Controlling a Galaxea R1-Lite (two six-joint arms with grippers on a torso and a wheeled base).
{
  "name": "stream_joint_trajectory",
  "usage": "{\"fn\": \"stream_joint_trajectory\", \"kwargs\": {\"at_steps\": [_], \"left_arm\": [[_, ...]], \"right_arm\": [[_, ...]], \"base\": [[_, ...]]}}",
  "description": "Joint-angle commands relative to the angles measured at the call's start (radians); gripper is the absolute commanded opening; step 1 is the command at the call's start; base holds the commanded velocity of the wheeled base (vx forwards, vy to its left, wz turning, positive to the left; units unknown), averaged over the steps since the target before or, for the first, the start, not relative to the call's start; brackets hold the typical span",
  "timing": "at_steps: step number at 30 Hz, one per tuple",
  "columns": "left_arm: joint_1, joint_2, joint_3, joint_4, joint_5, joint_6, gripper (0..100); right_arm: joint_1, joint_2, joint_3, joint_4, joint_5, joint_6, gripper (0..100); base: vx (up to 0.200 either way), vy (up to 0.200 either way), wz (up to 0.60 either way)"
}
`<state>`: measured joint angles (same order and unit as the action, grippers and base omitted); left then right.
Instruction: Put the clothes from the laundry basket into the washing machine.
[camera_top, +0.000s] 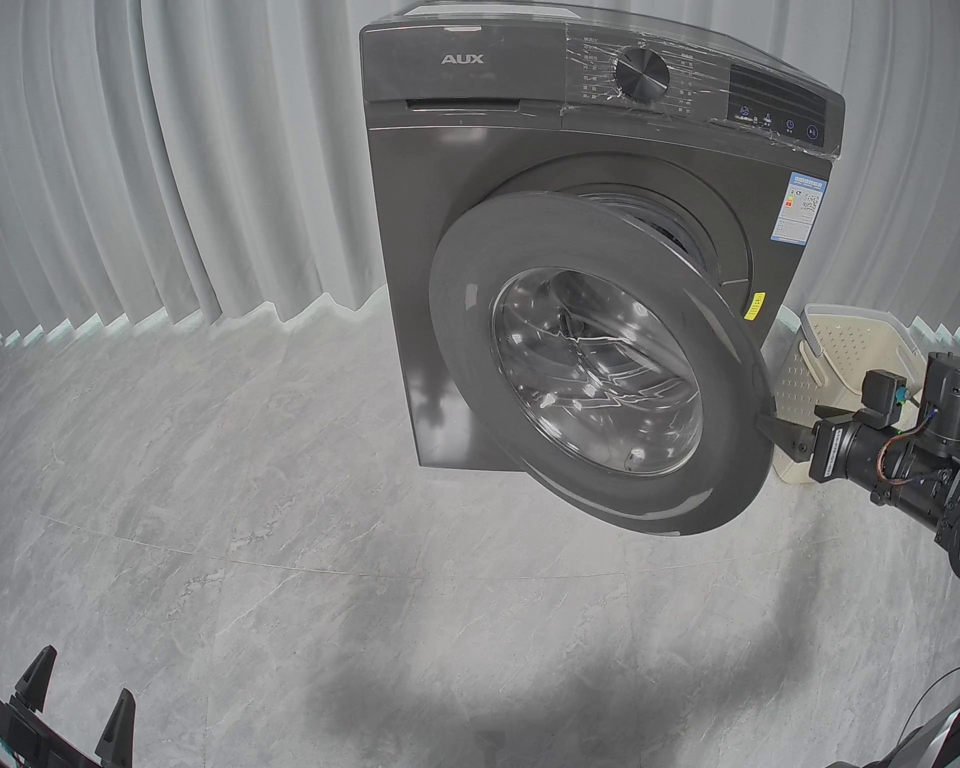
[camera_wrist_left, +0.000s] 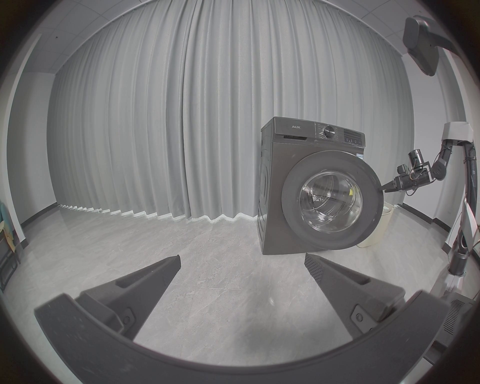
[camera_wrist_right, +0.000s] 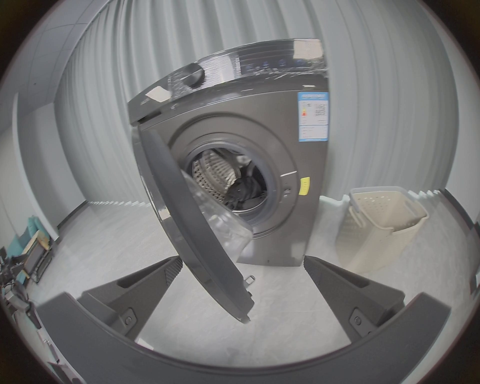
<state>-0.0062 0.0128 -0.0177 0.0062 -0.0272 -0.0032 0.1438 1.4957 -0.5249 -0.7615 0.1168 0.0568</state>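
Note:
The dark grey washing machine (camera_top: 600, 150) stands with its round door (camera_top: 600, 370) swung partly open. Dark clothes (camera_wrist_right: 245, 187) lie inside the drum. A cream laundry basket (camera_top: 850, 360) sits on the floor to the machine's right, and its inside (camera_wrist_right: 387, 210) looks bare. My right gripper (camera_top: 772, 428) is open at the door's free edge, with the door's rim (camera_wrist_right: 220, 280) between its spread fingers. Low at the near left, far from the machine, my left gripper (camera_top: 85, 680) is open and holds nothing.
Pale curtains (camera_top: 200, 150) hang behind the machine. Grey tiled floor (camera_top: 250, 500) stretches wide in front and to the left. The basket stands a little apart from the machine's right side, close to my right arm.

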Motion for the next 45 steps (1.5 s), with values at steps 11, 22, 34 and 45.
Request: {"fn": "stream_joint_trajectory", "kwargs": {"at_steps": [11, 22, 34, 45], "left_arm": [[0.002, -0.013, 0.018, 0.000, 0.006, -0.003, 100], [0.000, -0.013, 0.016, -0.002, 0.004, -0.003, 100], [0.002, -0.013, 0.016, -0.002, 0.001, -0.001, 100], [0.002, -0.013, 0.016, 0.000, 0.003, 0.002, 100]], "right_arm": [[-0.185, 0.017, -0.038, -0.025, -0.026, -0.012, 100], [-0.095, -0.038, 0.164, -0.027, 0.021, -0.074, 100], [-0.033, -0.005, 0.143, -0.033, 0.089, -0.063, 100], [-0.047, 0.152, 0.022, -0.188, 0.034, -0.045, 100]], "base": [[0.000, -0.091, 0.00], [0.000, -0.127, 0.00], [0.167, 0.000, 0.00], [0.091, 0.000, 0.00]]}}
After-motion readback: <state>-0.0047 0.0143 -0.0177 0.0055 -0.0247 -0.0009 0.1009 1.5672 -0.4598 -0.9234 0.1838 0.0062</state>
